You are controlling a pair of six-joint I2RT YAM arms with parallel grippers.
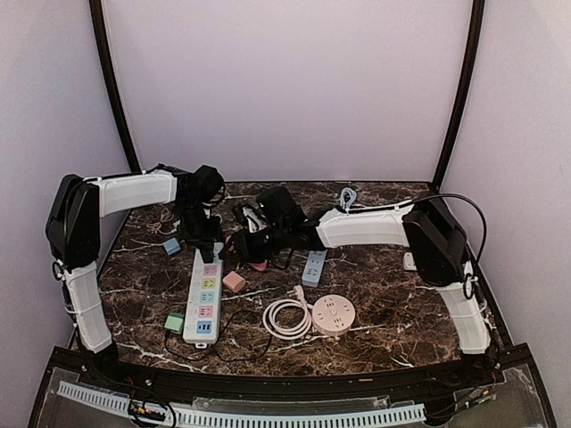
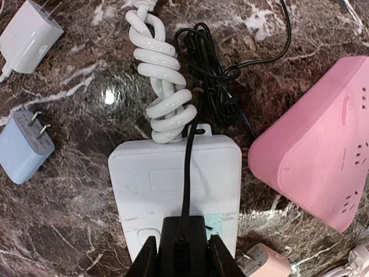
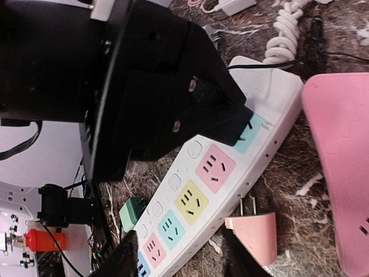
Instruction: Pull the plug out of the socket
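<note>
Dark marble worktop point(image 1: 375, 348) fills the scene, with plain pale walls behind it.

The left end effector point(image 2: 181, 255) is closed on the black plug point(image 2: 182, 231). This plug sits in the end socket of the white power strip point(image 2: 150, 179), at the far end of the strip, where its curled white cord point(image 2: 161, 86) comes out. The right end effector point(image 3: 179, 259) hovers beside the strip with its fingers apart and holds nothing.

I think the main risk is that nothing presses the strip down. If the plug sits tight, the whole strip may lift or slide with it and push the pink power strip point(image 2: 323, 156) or the pink adapter point(image 3: 252, 231) lying close by. A pull that is not straight could jam the pins, or the fingers could slip off the plug. The thin black cable point(image 2: 187, 167) lies looped beside the white cord and could drag on it.

By my count there are:
- Two arms.
- Four socket units: the white strip, the pink one, a small blue-grey strip point(image 1: 314, 266) and a round socket point(image 1: 333, 315).
- Four loose adapters: pink, blue point(image 2: 24, 147), white point(image 2: 29, 34) and green point(image 3: 131, 212).
- One separate coil of white cable point(image 1: 285, 316).

The white strip seems to have six coloured sockets.
</note>
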